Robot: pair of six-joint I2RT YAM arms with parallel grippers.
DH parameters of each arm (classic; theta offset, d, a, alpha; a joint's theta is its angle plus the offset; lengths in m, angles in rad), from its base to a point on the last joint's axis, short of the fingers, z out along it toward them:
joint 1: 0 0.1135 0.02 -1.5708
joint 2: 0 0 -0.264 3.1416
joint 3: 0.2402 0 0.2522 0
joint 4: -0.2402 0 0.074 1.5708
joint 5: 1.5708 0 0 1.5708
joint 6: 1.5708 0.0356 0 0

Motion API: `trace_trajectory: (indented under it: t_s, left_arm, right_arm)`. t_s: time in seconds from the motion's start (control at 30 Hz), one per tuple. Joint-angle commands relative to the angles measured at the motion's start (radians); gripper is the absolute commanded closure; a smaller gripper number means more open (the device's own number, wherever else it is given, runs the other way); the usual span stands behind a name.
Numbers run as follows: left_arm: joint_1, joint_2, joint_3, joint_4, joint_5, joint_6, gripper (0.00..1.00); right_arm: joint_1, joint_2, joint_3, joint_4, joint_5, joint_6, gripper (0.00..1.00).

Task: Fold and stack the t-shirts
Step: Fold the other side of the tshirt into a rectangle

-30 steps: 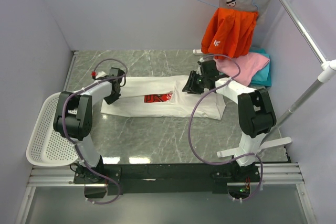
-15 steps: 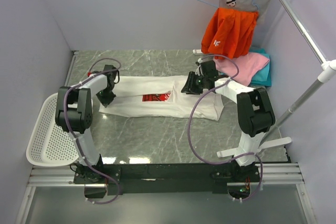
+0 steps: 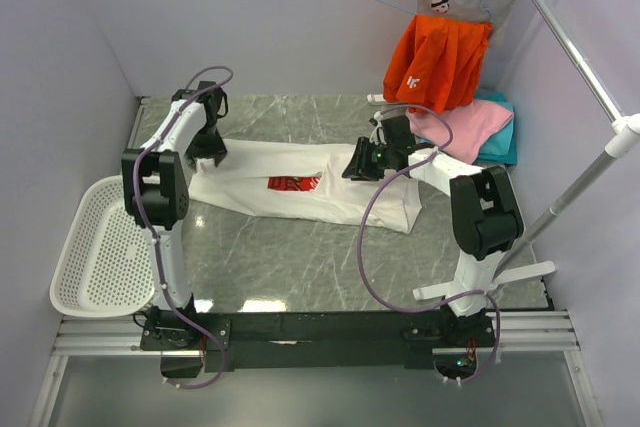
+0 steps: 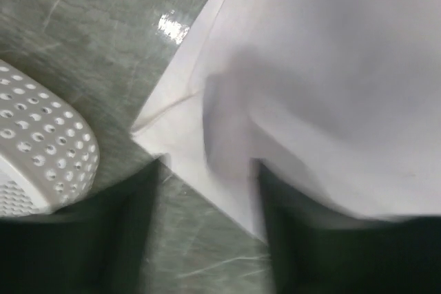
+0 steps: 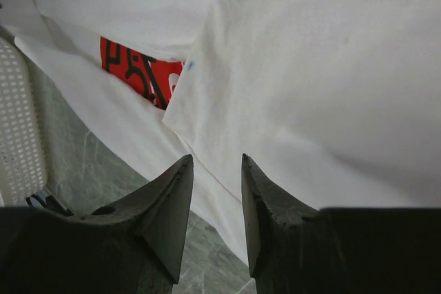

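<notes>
A white t-shirt (image 3: 330,197) with a red chest print (image 3: 293,184) lies partly folded across the table's middle. My left gripper (image 3: 205,142) is at its back left corner. In the left wrist view, blurred, the left gripper (image 4: 207,170) is open, with the shirt's edge (image 4: 207,142) lying in the gap on the table. My right gripper (image 3: 362,162) hovers over the shirt's right half. In the right wrist view the right gripper (image 5: 216,163) is open above a folded white layer (image 5: 310,87), the red print (image 5: 138,70) beyond it. Pink (image 3: 465,125) and teal (image 3: 503,142) t-shirts sit stacked at the back right.
A white perforated basket (image 3: 95,257) stands at the table's left edge, close to the shirt's corner (image 4: 34,142). An orange garment (image 3: 435,57) hangs from a hanger at the back right. A slanted metal rail (image 3: 575,57) runs along the right side.
My left arm has swung from the shirt's front left toward the back left, taking the shirt's left end back with it, and its jaws have opened. The right gripper has barely moved.
</notes>
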Motion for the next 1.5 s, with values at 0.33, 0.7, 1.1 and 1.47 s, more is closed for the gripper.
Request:
trace_trajectory:
  t_s: [0.33,0.7,1.1,1.47]
  left_arm:
    - [0.004,-0.15,-0.228,0.018,-0.056,-0.046,0.01]
    - [-0.002,-0.319,-0.527,0.282,-0.076,-0.217,0.03]
    - [-0.002,-0.265,-0.539,0.488,-0.098,-0.166,0.38]
    - [-0.001,-0.198,-0.52,0.485,-0.148,-0.155,0.78]
  right_arm:
    - [0.005,0.012,0.016,0.029,-0.021,-0.015,0.59]
    - [0.005,0.012,0.01,0.032,-0.041,-0.009,0.59]
    - [0.005,0.016,0.01,0.029,-0.042,-0.012,0.59]
    - [0.005,0.025,0.013,0.022,-0.041,-0.018,0.59]
